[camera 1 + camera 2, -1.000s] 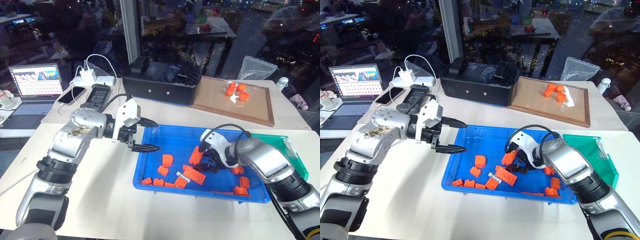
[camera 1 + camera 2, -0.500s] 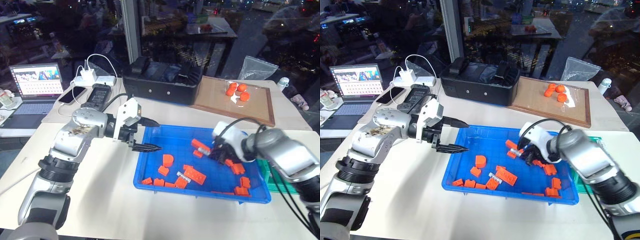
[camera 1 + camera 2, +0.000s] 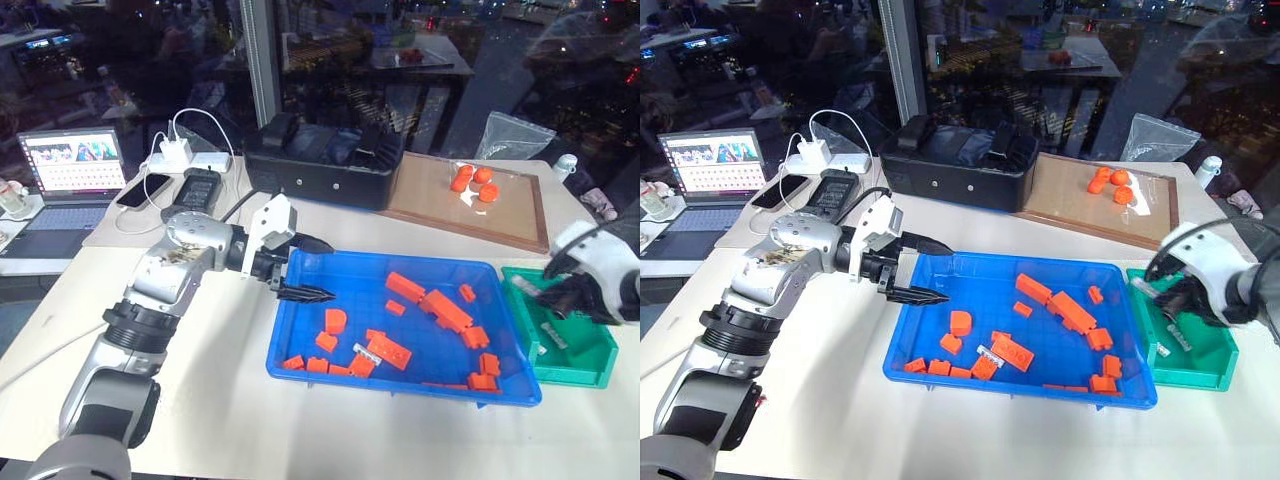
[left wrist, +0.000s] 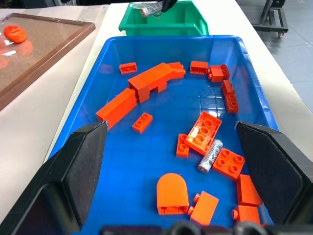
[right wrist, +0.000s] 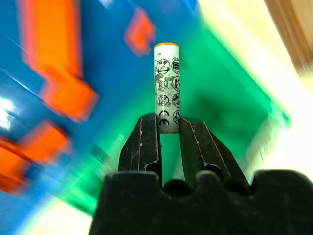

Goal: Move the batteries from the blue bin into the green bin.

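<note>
- Right gripper (image 5: 168, 128): fingers closed on one battery (image 5: 166, 85), held above the green bin (image 3: 575, 352), which sits just right of the blue bin (image 3: 330, 262).
- Left gripper (image 3: 305, 270): fingers spread wide, empty, over the blue bin's left rim.
- Second battery (image 4: 210, 155): lies in the blue bin among orange blocks (image 4: 208, 132).
- Another battery (image 3: 553, 335): inside the green bin.
</note>
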Motion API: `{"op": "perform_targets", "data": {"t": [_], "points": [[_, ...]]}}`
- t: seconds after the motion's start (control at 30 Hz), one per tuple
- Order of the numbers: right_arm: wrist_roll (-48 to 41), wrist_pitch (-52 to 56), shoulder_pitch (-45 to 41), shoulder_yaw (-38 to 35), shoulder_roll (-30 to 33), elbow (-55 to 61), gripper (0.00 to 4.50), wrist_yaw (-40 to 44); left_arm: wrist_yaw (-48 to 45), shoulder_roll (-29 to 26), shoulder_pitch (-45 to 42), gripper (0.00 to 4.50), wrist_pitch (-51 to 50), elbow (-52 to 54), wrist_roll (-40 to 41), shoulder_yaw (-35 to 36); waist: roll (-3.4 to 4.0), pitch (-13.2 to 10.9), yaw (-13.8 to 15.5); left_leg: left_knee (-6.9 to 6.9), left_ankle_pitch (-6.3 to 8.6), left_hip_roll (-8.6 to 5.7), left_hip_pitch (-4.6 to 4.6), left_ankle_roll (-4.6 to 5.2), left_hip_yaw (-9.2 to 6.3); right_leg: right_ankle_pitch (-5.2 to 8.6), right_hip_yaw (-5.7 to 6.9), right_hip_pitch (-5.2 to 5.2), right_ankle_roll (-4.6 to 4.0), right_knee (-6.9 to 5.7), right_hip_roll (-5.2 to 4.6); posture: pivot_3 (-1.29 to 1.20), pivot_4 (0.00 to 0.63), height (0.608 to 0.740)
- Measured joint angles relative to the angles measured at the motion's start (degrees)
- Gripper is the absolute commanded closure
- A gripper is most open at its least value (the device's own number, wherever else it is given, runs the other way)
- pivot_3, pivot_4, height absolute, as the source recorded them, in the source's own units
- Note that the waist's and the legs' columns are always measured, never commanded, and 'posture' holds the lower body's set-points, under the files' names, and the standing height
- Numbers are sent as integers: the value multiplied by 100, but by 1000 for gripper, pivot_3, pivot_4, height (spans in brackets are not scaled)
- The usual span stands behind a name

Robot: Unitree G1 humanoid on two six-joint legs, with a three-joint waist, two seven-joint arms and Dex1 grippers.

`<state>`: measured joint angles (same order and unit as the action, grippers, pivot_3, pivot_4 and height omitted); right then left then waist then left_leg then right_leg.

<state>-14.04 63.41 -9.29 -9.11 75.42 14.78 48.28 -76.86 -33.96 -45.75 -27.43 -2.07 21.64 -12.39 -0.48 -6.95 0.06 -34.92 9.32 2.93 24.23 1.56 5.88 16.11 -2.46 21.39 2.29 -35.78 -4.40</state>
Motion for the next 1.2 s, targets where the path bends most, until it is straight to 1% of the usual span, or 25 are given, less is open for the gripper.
{"op": "perform_targets", "data": {"t": [0.03,0.1,0.17,0.23,0.27,0.37,0.43,0.47,0.53,0.6,0.67,0.73,0.77,0.8,0.93,1.03,1.1,1.13,1.2], "points": [[48,-88,114,-18,-8,-59,3247,-53,-9,0,0,0,0,1,-1,0,-1,-1,-12,1,0,0,0,0,0,1,-1,0,1,0,0,0,150,740],[73,-163,133,-40,-158,-88,2701,-121,-11,-1,0,0,-1,1,-4,0,-4,-2,-44,0,0,0,-2,0,-7,1,-1,-2,1,0,5,0,150,740],[71,-277,18,-19,-354,-92,2004,-200,-12,-2,0,0,-3,6,-4,0,-7,-6,-77,-1,0,-2,-2,0,-11,1,-1,-3,2,-2,5,0,150,740],[76,-353,-365,87,-418,-163,1431,-266,-11,-21,3,0,-11,15,-5,3,0,-14,-95,-2,0,-6,-2,0,-10,2,-6,-2,5,-3,3,0,150,740],[82,-390,-601,147,-417,-165,952,-273,-11,-33,3,0,-17,23,-5,4,1,-17,-99,-2,0,-6,-3,0,-9,3,-6,-2,6,-3,3,0,150,740],[45,-457,-1156,275,-418,-10,36,-210,-9,-67,8,0,-29,55,-5,7,6,-15,-88,1,0,-4,-4,0,-14,4,-3,-2,6,-3,6,0,150,740],[-143,-500,-1588,562,-651,462,36,8,0,-151,32,0,-44,109,-4,16,12,-11,-104,5,0,1,-5,0,-16,6,-5,-2,3,-3,13,0,150,740],[-356,-493,-1761,803,-869,832,36,183,11,-167,43,0,-52,131,-3,18,10,-10,-109,6,0,1,-6,0,-25,7,-3,-4,1,-4,17,0,150,740],[-665,-500,-1905,1355,-1195,1454,36,459,38,-170,55,0,-81,157,-2,13,9,-10,-93,7,0,0,-2,0,-35,9,2,-3,-1,-4,19,0,150,740],[-689,-571,-1996,1989,-1470,1705,36,558,59,-190,79,0,-126,173,-2,18,9,-10,-59,2,0,-6,4,0,-37,11,6,-4,2,-5,12,0,150,740],[-552,-674,-2106,2484,-1568,1694,36,585,86,-209,92,0,-136,179,-2,18,9,-10,-4,-7,0,-13,8,-1,-31,12,6,-2,6,-5,0,0,150,740],[-396,-768,-2292,2819,-1707,1633,36,618,100,-240,106,0,-138,187,-2,25,6,-11,5,-16,0,-11,7,-1,-30,12,6,-4,6,-2,0,0,150,740],[-314,-816,-2438,2979,-1896,1552,36,627,103,-266,120,0,-139,197,-3,30,1,-9,-8,-16,0,-9,5,-1,-29,11,5,-6,5,-3,3,0,150,740],[-182,-884,-2665,3301,-2302,1403,36,624,118,-280,142,0,-138,234,-4,34,-4,-7,-27,-15,0,-6,3,-1,-34,10,5,-7,2,-9,9,0,150,740],[82,-1036,-2809,4080,-2803,1046,36,675,165,-295,186,0,-137,341,-4,34,-4,-7,-34,-13,0,-6,4,0,-42,16,9,-2,-8,-24,14,0,150,740],[305,-1037,-2933,4444,-2871,890,813,755,197,-368,274,0,-157,412,-1,37,-3,-7,-23,-12,0,-7,4,0,-41,17,9,-1,-8,-25,12,0,150,740],[411,-1036,-2959,4507,-2870,871,1524,791,213,-439,353,0,-196,476,0,47,-3,-7,-21,-11,0,-7,5,0,-41,17,10,0,-8,-26,13,0,150,740],[439,-1027,-2979,4530,-2895,866,1793,791,226,-456,373,0,-234,512,5,60,-3,-7,-21,-11,0,-6,4,0,-41,17,11,0,-8,-26,13,0,150,740],[475,-1015,-3017,4575,-2942,865,1793,795,247,-479,382,0,-282,573,14,84,-3,-7,-22,-12,0,-6,2,0,-41,17,11,-1,-8,-29,13,0,150,740]]}}
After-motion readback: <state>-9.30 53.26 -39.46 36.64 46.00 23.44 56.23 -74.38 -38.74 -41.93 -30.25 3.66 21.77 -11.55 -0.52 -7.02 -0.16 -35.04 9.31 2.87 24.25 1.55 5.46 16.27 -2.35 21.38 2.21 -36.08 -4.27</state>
